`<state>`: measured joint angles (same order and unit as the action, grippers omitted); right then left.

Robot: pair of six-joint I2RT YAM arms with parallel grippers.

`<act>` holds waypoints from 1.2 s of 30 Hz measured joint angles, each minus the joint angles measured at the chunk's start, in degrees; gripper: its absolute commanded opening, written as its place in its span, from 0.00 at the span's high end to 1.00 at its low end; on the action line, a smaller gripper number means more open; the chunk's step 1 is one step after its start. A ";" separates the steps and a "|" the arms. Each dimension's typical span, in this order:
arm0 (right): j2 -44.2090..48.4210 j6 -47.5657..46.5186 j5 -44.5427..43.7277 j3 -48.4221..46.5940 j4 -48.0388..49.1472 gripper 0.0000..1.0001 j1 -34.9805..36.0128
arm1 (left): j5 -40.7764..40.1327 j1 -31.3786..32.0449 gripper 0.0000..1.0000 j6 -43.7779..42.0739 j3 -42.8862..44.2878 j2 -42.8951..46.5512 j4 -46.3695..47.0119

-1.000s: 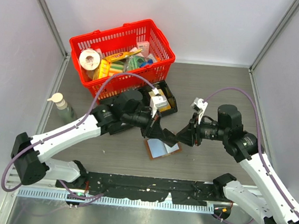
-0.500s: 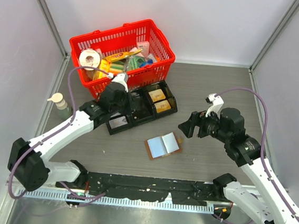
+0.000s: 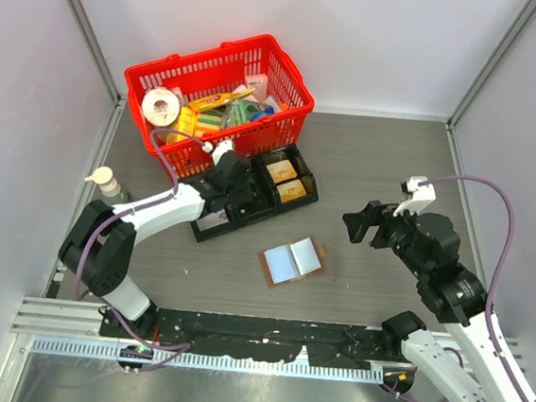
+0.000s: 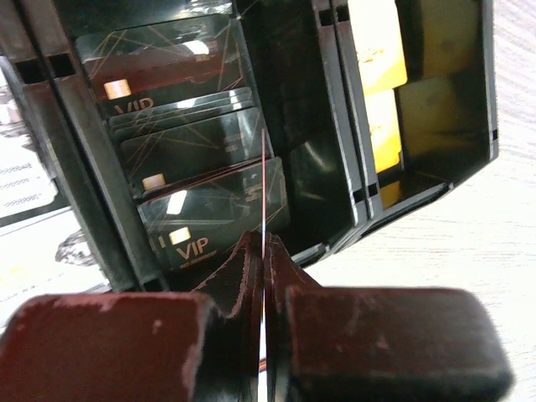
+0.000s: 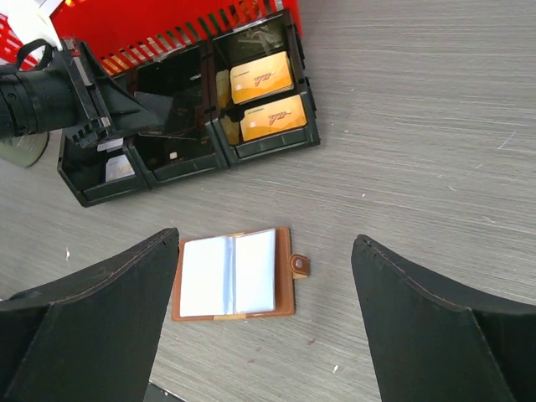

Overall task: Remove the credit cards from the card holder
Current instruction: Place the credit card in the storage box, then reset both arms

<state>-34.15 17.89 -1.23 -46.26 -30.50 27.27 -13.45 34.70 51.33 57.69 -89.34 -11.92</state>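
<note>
Shells: left arm [image 3: 153,214] and right arm [image 3: 484,326] white; joints black
Wiring: purple cables [image 3: 497,190] on both
Fingers: left gripper [image 4: 264,251] dark, reddish scuffs; right gripper [image 5: 266,241] matte black wedges
Mounts: black bases [image 3: 408,329] at 7 and 5 o'clock

The top view is bright and even, lit from above, with faint soft shadows on the grey bench [image 3: 395,166]. The left wrist view is bright: the left end effector [image 4: 264,247] is blurred, the thin card [image 4: 264,176] it pinches glints, and white glare spots the glossy black cards [image 4: 188,142]. In the right wrist view, the 2 fingers [image 5: 92,310] of the right end effector [image 5: 266,239] are dark and soft-edged.
</note>
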 measured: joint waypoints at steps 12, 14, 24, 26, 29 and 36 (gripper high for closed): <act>1.95 0.00 -4.74 1.29 -1.57 0.12 0.00 | -0.24 0.00 0.33 5.31 -3.93 0.09 5.95; 2.34 0.04 -6.71 1.29 -1.86 0.12 0.00 | -0.72 0.00 0.22 5.44 -5.35 2.64 5.68; 4.22 1.46 -23.80 1.29 -5.95 0.09 0.00 | -4.24 -3.34 0.00 0.00 -5.07 19.56 -3.82; 4.74 1.64 -28.06 1.29 -6.82 0.08 0.00 | -3.23 -5.70 0.00 -1.16 -4.28 22.21 -6.45; 5.09 1.73 -33.09 1.27 -8.17 0.07 0.00 | -0.83 -10.73 0.00 -3.15 -3.61 27.63 -10.49; 6.12 1.55 -42.99 0.57 -11.43 0.07 0.00 | -4.44 -20.11 0.00 -10.29 -3.58 46.75 -22.75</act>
<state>-28.03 19.44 -44.23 -45.69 -41.93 27.27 -17.89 14.59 41.04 54.11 -42.59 -34.68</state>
